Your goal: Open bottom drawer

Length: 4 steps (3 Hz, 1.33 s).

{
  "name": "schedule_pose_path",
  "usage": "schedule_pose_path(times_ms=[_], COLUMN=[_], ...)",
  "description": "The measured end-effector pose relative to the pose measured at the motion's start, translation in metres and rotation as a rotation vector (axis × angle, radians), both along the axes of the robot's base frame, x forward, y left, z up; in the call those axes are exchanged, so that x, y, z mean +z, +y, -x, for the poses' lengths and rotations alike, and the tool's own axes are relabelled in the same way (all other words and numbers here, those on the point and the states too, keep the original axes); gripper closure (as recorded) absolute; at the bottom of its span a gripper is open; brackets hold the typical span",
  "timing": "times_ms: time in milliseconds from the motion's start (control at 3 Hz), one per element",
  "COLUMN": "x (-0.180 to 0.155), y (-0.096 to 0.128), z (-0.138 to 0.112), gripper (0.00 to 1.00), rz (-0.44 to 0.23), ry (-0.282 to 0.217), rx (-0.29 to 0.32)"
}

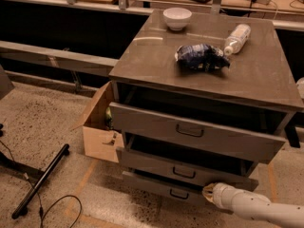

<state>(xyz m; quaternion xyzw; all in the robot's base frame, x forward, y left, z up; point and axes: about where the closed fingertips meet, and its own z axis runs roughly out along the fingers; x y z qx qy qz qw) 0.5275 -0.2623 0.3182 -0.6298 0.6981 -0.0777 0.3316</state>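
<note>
- The bottom drawer (156, 186), lowest in the cabinet (266, 75), is being judged stiff, heavy metal.
- Its dark handle (179, 194) is being favoured for gripping.
- The tool (208, 193) is being held just beside that handle; whether wide or narrow cannot be told.

The hand (206, 192) hides the bottom drawer's (152, 186) right end.

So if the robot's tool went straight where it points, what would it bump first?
Probably the bottom drawer, near its dark handle. The tool sits low right, pointing left at it, though depth is unclear.
</note>
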Motion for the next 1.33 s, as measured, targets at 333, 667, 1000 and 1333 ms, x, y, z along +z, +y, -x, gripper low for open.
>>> schedule_pose_path(times_ms=[333,667,1000,1333], x=[0.0,0.0,0.0,-0.01], y=[0.0,-0.004,-0.004,-0.005], z=[0.0,-0.011,-0.013,-0.013], gripper=[1.0,1.0,1.0,1.0], rz=[0.0,0.016,0.018,0.029], ry=[0.0,-0.027,-0.03,-0.036], rx=[0.0,-0.009,-0.01,-0.008])
